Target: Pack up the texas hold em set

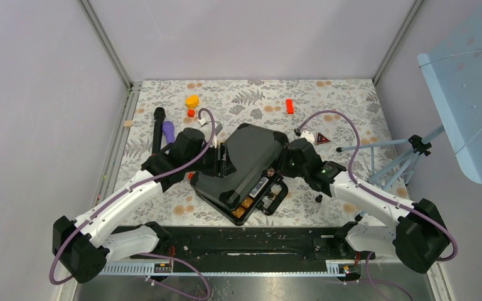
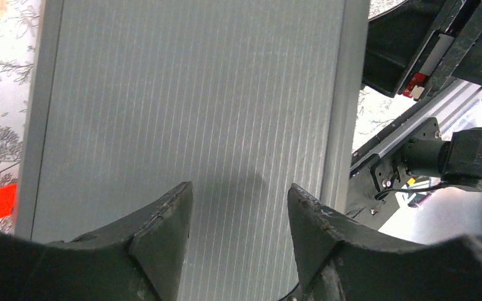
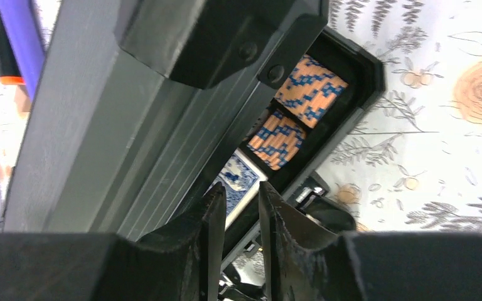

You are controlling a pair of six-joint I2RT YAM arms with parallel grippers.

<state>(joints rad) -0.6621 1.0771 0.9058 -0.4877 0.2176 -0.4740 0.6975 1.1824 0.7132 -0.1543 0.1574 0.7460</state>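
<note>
The black case of the texas hold em set [image 1: 248,157] lies mid-table with its ribbed lid [image 2: 188,94] tilted partly down over the base. Orange-and-blue poker chips [image 3: 307,88] and a blue-backed card deck [image 3: 238,179] show in the uncovered strip of the base [image 1: 260,204]. My left gripper [image 2: 240,188] is open just above the lid's outer face, at the lid's left side [image 1: 218,160]. My right gripper [image 3: 241,186] stands at the lid's right edge [image 1: 283,162] above the card deck, its fingers a narrow gap apart with nothing between them.
A long black object and a shorter purple one lie left of the case. A yellow block [image 1: 192,100] and red blocks [image 1: 289,105] sit at the back. A tripod [image 1: 401,163] and a blue perforated panel [image 1: 471,94] stand at the right.
</note>
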